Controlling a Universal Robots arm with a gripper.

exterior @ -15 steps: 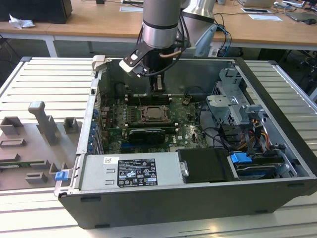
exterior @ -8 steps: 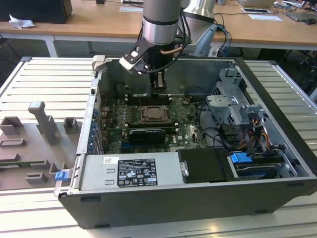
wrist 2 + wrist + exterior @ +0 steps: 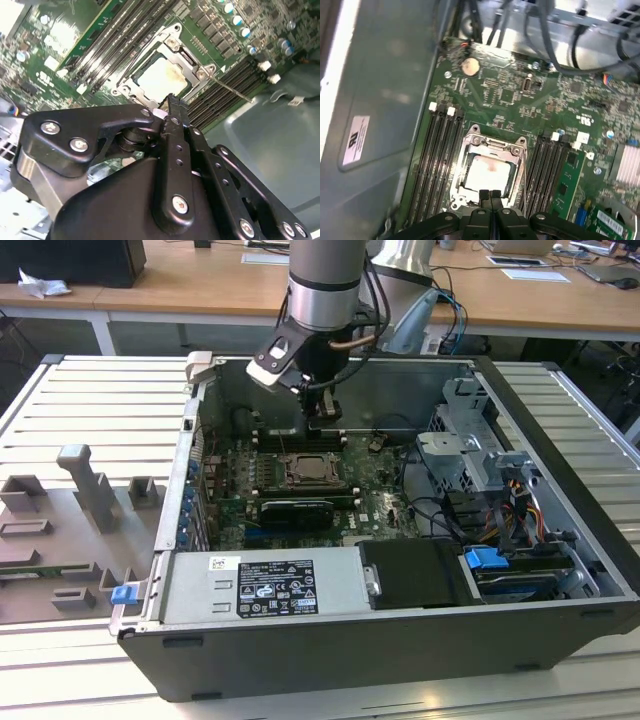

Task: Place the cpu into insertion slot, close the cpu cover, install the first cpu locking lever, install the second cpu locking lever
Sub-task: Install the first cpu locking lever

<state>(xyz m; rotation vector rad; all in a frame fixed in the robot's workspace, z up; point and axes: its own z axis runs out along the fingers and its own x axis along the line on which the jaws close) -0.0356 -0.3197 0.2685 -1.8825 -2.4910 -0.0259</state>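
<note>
Cpu [image 3: 487,172] lies in the slot [image 3: 455,201] under the lowered cover [image 3: 492,146], while the empty hand [image 3: 490,193], fingers pressed together, hangs by its edge; one lever [image 3: 230,90] looks unlatched.

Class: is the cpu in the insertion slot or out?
In: in the first wrist view the cpu lies flat inside the insertion slot, silver rim around it.

Inside an open computer case [image 3: 400,665], the gripper [image 3: 323,424] hangs over the motherboard [image 3: 385,502], at twelve o'clock from the insertion slot [image 3: 310,472].
</note>
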